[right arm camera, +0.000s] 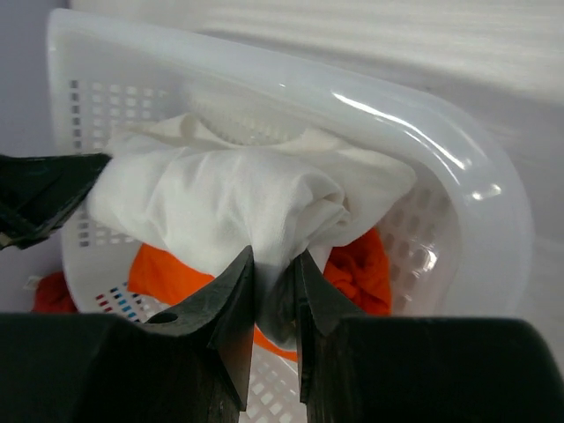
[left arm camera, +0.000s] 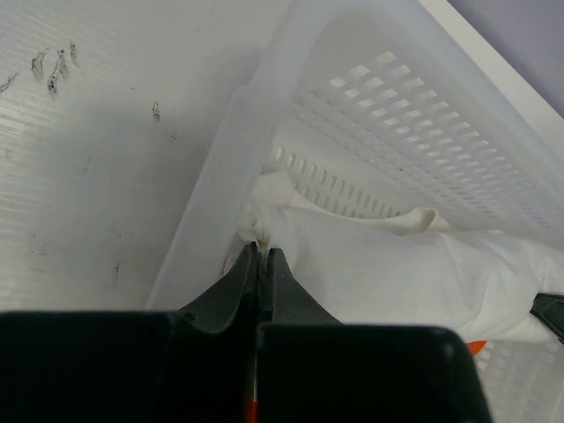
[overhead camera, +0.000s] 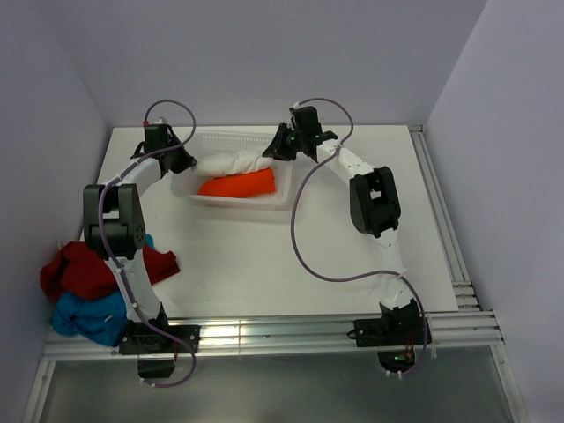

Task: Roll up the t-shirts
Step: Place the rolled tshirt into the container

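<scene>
Clamping likely light, limp white cloth t-shirt (right arm camera: 220, 198) by both ends with left end effector (left arm camera: 263, 251), right end effector (right arm camera: 275, 260), in white perforated plastic basket (right arm camera: 458, 167).

1. Clamps the black two-fingered left gripper (left arm camera: 262, 251) tight on a white cloth t-shirt (left arm camera: 397, 264) at the left end of the white perforated plastic basket (overhead camera: 233, 204).
2. Pinches the same cloth in the black right gripper (right arm camera: 275, 260) at the basket's right end.
3. Stretches the left arm (overhead camera: 115, 220) and right arm (overhead camera: 374, 203) towards the basket, elbows bent.
</scene>
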Controlling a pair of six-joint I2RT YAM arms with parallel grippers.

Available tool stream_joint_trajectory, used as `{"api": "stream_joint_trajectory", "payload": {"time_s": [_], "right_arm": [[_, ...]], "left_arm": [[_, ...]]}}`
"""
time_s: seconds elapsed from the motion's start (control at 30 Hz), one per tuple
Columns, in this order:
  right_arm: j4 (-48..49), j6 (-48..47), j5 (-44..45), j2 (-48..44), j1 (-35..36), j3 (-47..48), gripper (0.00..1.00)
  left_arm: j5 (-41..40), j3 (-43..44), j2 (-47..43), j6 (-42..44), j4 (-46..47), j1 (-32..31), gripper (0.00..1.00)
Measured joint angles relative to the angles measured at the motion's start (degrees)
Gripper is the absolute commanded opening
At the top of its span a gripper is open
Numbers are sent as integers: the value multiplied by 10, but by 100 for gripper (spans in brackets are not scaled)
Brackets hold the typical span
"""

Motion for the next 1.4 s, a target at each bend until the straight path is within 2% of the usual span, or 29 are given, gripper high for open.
{"api": "stream_joint_trajectory", "payload": {"time_s": [0.2,0.4,0.53,0.73,0.87,1.0,1.27,1.33,1.37,1.4], "right_arm": [[-144,-52,92,10,25,96,0],[-215,-82,130,10,41,99,0],[-181,-77,130,-15,54,30,0],[-103,-43,113,-103,83,-134,2],[-87,-28,102,-122,87,-168,4],[-76,-23,103,-127,87,-179,13],[-52,-19,125,-157,87,-226,20],[-53,-19,134,-165,88,-236,33],[-53,-19,138,-168,89,-239,44],[-52,-20,143,-171,90,-242,46]], "left_arm": [[-17,23,25,25,-20,-19,0],[-38,57,56,39,-54,-32,0],[-49,68,58,44,-69,-34,0],[-56,71,58,45,-75,-35,0],[-61,75,58,45,-91,-38,1],[-71,86,57,45,-119,-38,0],[-82,65,34,44,-141,-42,4],[-87,52,21,43,-149,-44,8],[-89,45,15,43,-150,-45,11],[-90,39,9,42,-152,-46,15]]}}
